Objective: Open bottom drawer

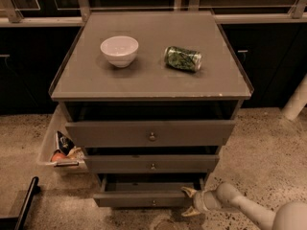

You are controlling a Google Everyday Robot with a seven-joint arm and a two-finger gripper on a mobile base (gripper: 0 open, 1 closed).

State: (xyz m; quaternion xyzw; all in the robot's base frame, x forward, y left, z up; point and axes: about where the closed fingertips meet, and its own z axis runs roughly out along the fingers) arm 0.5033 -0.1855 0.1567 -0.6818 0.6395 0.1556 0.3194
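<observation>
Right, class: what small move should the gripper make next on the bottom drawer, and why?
Probably a short pull straight outward. The gripper sits at the right end of the bottom drawer front, and that drawer is only partly out.

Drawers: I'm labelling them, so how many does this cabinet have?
3, stacked: top drawer, middle drawer, bottom drawer lowest, with the gripper at its right end. None looks hidden.
</observation>
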